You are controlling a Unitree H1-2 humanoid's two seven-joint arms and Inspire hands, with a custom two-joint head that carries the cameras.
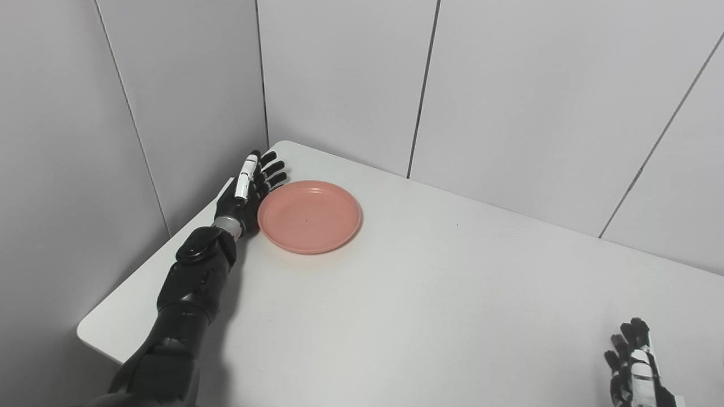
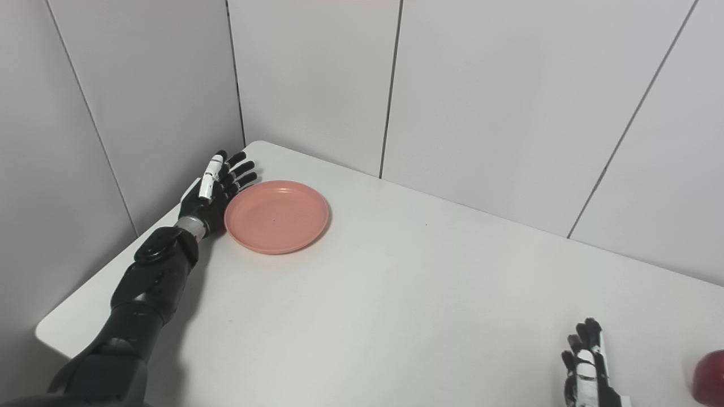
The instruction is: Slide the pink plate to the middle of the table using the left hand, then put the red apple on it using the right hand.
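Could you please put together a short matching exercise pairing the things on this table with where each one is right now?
Things:
1. pink plate
2. red apple
3. left hand
4. right hand

Places:
A. at the right edge of the right eye view, partly cut off
B. near the table's far left corner, empty
C. open, at the plate's left rim
D. open, low on the table, left of the apple

Pairs: 1-B, 2-A, 3-C, 4-D

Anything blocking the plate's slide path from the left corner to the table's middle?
Nothing visible. The left hand sits at the far-left side of the pink plate, fingers open, and the white table between plate and centre is bare. The right hand and red apple are off at the near right edge.
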